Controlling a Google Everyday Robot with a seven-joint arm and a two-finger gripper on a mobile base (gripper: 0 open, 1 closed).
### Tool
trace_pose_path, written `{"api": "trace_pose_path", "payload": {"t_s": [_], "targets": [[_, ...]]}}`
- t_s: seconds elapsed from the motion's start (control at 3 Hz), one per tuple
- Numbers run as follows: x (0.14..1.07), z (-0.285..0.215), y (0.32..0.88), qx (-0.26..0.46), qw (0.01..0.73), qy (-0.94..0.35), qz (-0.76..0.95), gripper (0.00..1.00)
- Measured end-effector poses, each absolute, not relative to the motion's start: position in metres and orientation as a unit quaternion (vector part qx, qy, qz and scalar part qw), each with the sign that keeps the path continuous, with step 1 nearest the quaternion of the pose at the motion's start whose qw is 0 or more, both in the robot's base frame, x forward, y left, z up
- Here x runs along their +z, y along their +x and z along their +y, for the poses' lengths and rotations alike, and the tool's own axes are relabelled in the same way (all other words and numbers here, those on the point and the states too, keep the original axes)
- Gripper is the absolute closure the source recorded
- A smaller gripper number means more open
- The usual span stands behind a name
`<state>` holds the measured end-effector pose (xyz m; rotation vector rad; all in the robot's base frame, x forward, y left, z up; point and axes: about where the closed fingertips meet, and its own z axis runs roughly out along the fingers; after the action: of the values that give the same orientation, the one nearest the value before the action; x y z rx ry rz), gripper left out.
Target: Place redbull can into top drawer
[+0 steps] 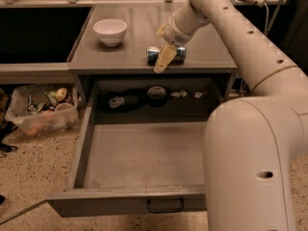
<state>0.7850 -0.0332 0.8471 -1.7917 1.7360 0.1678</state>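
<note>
Jaws first: they are well apart, though I cannot tell from here whether they are moving. The gripper [164, 57] is down at the redbull can [153, 55], with its pale tip slanting down and to the left across the can's middle and covering it.

The can lies on its side on the grey counter [125, 52], near the front edge. Its long axis runs left to right, roughly parallel to that edge, and its two ends stick out on either side of the gripper. I can't make out which end is the top.

Directly below, the top drawer [85, 138] is pulled well out toward me, its floor bare across the front and middle, and its small dark handle [165, 205] sits centred on the front panel. At the back of the drawer I see a black ring-shaped object [156, 94] and a few small items I can't identify.

The white bowl [110, 31] stands upright on the counter, well apart from the can, behind and to the left. The arm [231, 28] comes in from the right. A clear plastic bin [43, 112] of odds and ends sits on the floor to the left.
</note>
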Motion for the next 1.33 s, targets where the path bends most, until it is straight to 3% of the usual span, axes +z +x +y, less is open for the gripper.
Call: {"api": "trace_pose_path", "payload": {"t_s": [0.67,1.0,1.33], "targets": [[0.847,-0.033,0.786,0.066,0.316,-0.675,0.664,0.65],[0.855,-0.033,0.762,0.082,0.330,-0.683,0.647,0.89],[0.901,-0.041,0.708,0.095,0.392,-0.676,0.616,1.00]]}}
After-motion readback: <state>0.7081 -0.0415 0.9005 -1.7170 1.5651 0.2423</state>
